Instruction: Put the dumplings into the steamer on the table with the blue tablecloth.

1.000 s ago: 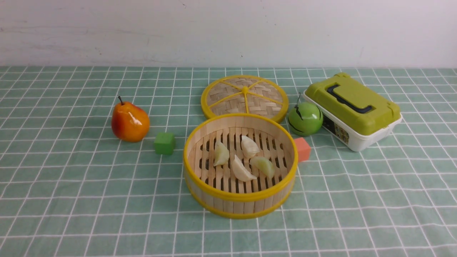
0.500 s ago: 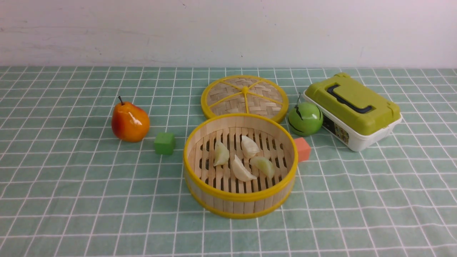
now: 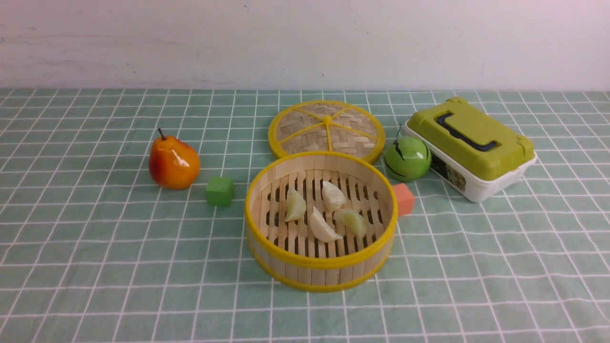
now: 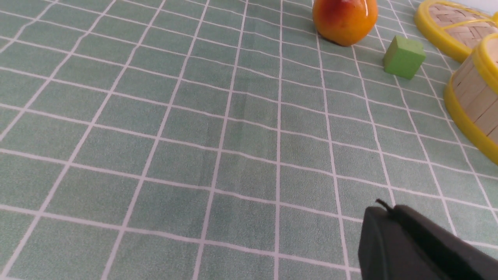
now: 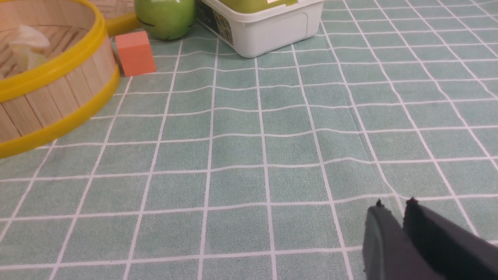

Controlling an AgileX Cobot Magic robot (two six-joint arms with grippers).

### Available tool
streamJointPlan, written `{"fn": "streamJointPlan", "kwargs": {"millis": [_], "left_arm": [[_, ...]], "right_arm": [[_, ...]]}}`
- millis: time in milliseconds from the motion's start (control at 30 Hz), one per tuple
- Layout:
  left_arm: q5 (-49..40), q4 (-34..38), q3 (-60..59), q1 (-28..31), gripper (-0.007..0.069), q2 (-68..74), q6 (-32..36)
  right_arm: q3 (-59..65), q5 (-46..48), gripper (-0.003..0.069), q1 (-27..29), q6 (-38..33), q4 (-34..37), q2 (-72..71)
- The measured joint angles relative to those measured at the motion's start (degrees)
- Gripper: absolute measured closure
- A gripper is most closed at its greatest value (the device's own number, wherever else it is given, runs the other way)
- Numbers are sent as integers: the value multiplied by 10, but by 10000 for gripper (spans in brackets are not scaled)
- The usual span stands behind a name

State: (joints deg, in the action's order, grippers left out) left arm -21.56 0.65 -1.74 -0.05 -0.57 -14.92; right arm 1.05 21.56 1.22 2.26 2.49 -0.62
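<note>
While four dumplings [image 3: 325, 212] lie variously angled, steamer [image 3: 320, 267] sits upright.

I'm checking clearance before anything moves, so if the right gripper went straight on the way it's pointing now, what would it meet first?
Judging by the right wrist view, the right gripper points across bare tablecloth. The first thing in line looks like the white box; the steamer lies off to one side. Depth is unclear.
</note>
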Motion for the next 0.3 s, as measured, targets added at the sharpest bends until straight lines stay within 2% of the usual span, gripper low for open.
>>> {"fn": "streamJointPlan", "kwargs": {"millis": [300], "left_arm": [[0, 0, 0, 0, 619, 0, 0]], "right_arm": [[0, 0, 565, 0, 0, 0, 0]]}}
